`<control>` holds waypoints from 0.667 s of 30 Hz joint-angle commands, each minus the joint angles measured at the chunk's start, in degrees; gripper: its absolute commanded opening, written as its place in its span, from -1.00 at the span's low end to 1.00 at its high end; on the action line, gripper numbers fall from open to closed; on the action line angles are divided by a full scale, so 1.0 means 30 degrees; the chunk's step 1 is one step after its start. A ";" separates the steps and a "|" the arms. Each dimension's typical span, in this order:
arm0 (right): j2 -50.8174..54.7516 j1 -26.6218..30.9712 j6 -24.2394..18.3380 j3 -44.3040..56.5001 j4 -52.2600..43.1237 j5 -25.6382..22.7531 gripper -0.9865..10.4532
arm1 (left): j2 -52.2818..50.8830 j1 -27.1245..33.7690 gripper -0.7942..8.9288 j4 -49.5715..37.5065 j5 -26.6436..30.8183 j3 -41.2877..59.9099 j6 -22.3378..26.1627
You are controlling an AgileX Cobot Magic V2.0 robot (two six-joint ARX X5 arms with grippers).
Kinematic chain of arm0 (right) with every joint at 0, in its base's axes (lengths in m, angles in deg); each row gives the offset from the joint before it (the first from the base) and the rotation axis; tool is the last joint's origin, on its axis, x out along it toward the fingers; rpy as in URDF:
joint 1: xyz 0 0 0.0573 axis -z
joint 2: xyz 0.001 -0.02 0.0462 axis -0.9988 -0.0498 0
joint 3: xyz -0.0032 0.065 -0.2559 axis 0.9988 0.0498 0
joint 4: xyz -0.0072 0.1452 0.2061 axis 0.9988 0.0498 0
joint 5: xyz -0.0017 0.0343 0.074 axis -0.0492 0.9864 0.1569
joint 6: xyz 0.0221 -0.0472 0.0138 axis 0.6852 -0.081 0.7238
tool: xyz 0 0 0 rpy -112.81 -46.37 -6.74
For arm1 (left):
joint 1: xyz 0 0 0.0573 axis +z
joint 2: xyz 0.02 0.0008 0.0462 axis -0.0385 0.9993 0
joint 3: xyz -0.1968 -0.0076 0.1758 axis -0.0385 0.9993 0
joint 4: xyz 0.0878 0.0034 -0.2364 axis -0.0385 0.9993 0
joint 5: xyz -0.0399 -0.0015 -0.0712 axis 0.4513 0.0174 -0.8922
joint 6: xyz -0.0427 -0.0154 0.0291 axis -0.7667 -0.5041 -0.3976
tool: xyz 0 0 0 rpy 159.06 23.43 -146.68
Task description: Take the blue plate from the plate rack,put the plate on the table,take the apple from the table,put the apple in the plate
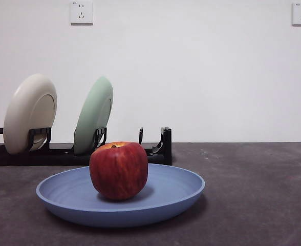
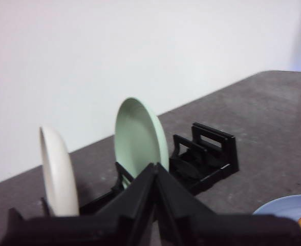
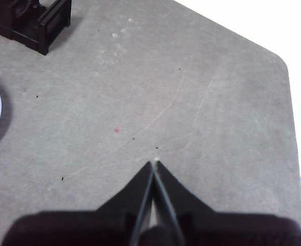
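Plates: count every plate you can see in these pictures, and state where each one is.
3. The cream plate and the pale green plate stand upright in the plate rack; the blue plate lies on the table, holding the apple. None appears hidden.

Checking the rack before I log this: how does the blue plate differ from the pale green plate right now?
The blue plate lies flat on the table; the pale green plate stands on edge, tilted, in the plate rack. The blue plate carries the apple; the pale green plate carries nothing. The blue plate sits nearer the front camera than the pale green plate. Both are round, shallow and matte.
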 commanded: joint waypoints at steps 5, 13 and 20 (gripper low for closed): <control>-0.0022 -0.0007 0.0007 -0.0007 0.0401 -0.0051 -0.83 | -0.3446 0.0270 -0.85 -0.0350 0.3577 0.2579 0.0211; -0.0022 -0.0007 0.0007 -0.0007 0.0401 -0.0051 -0.83 | -0.5442 0.0525 -0.85 0.0823 0.5406 0.4320 -0.0481; -0.0022 -0.0007 0.0007 -0.0007 0.0401 -0.0051 -0.83 | -0.6856 0.1260 -0.85 0.5173 0.5493 0.4320 -0.0430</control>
